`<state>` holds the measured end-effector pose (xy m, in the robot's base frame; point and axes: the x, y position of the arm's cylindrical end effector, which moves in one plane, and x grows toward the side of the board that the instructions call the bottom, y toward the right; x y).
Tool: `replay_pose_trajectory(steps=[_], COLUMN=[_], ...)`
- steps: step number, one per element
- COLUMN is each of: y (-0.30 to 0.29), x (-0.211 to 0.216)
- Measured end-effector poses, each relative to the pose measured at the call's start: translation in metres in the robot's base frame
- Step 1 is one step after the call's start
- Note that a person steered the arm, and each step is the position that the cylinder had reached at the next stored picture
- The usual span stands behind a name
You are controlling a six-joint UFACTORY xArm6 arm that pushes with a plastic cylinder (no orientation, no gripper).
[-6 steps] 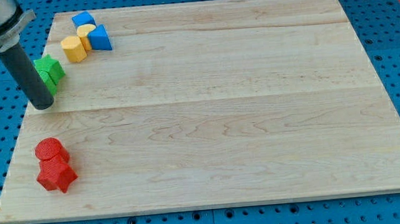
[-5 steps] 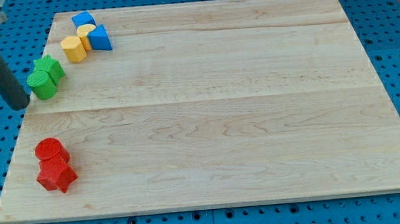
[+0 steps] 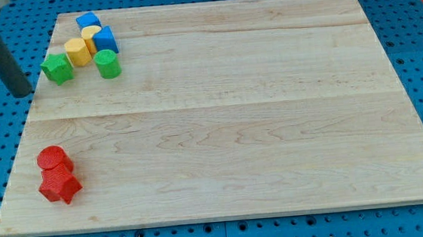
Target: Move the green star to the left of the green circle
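Note:
The green star (image 3: 57, 68) lies near the board's top left, at the view's left of the green circle (image 3: 107, 64), with a gap between them. My tip (image 3: 23, 93) is off the board's left edge, a little left of and below the green star, not touching it.
Two yellow blocks (image 3: 78, 51) (image 3: 90, 37) sit just above the green pair. A blue cube (image 3: 87, 21) and a blue triangle (image 3: 105, 40) sit beside them at the top left. A red cylinder (image 3: 52, 157) and a red star (image 3: 59, 186) lie at the lower left of the wooden board (image 3: 226, 117).
The green circle now stands apart to the right of the green star; before, the two were pressed together. My tip moved left off the board, then slightly toward the view's top.

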<state>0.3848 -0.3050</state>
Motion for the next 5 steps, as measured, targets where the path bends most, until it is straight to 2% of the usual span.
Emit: replay_pose_trajectory(steps=[2, 3, 4, 5], y=[0.038, 0.054, 0.046, 0.093], x=[-0.048, -0.048, -0.029, 0.043])
